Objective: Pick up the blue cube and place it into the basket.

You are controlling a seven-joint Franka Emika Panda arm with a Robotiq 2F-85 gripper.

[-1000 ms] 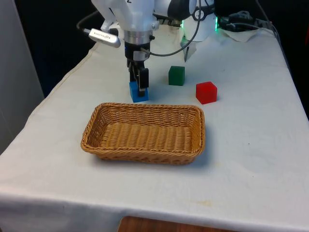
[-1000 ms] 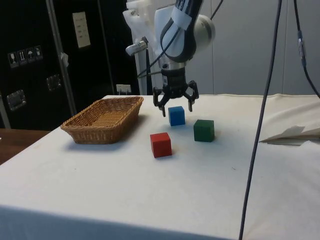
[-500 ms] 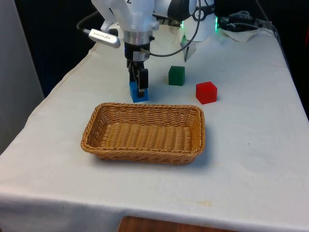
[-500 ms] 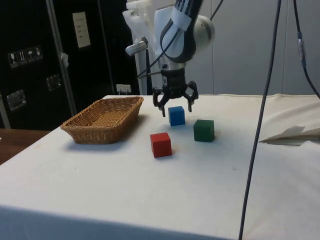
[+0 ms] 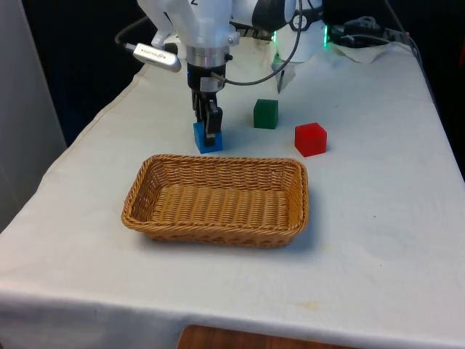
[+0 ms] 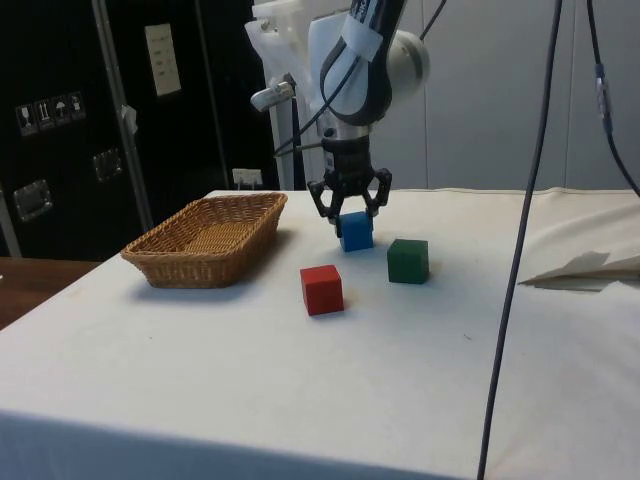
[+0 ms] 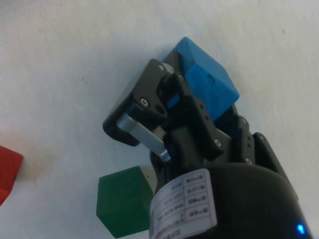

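Observation:
The blue cube rests on the white cloth just behind the wicker basket, near its far rim. My gripper stands upright directly over the cube, fingers closed on its two opposite sides. From the side, the gripper has both fingers gripping the blue cube from either side, while the basket lies nearby. In the wrist view the blue cube is held between the gripper's fingers.
A green cube stands to the front view's right of the blue one. A red cube sits further right and nearer. Cables hang at the back of the table.
The fingers went from spread wide around the blue cube to closed on its sides. The cube shifted slightly toward the front view's left. The arm stayed in place.

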